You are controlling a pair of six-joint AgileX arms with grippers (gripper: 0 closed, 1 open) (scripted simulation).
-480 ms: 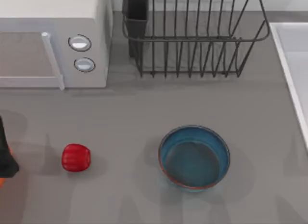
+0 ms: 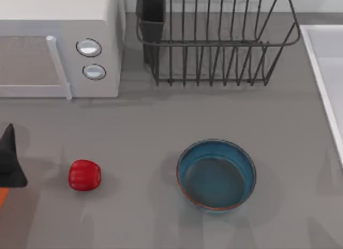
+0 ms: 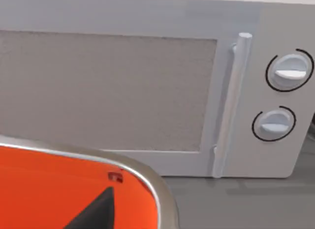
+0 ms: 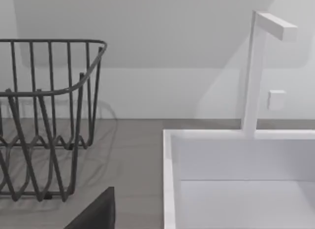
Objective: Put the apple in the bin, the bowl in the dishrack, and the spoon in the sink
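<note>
The grey worktop (image 2: pixel 161 120) carried everything, with the white microwave (image 2: pixel 59 43) at its back left and the dark wire dishrack (image 2: pixel 214 45) at the back centre. The pale sink (image 2: pixel 327 61) ran along the right edge; in the right wrist view its white rim (image 4: pixel 170 179) stood just beside the rack's end bars, a faucet rising behind it. The blue bowl (image 2: pixel 216 175) sat upright and empty in the front middle, well apart from the rack.

The orange bin (image 3: pixel 59 189) lay at the far left edge, its metal rim close under the left wrist camera and the microwave door beyond it. Of the left claw (image 2: pixel 9 163), a dark pointed shape stood at the left edge of the top view, above the bin's corner; whether its fingers were open or closed could not be told. The same held for the right claw (image 4: pixel 96 212), which hung near the sink and rack.

The apple (image 2: pixel 84 175) rested on the worktop, near the left claw and to its right, slightly toward the front. The left arm was plainly the nearer one, and the bin lay on the claw's other side, so the pick would likely mean reaching right, then carrying back left.
</note>
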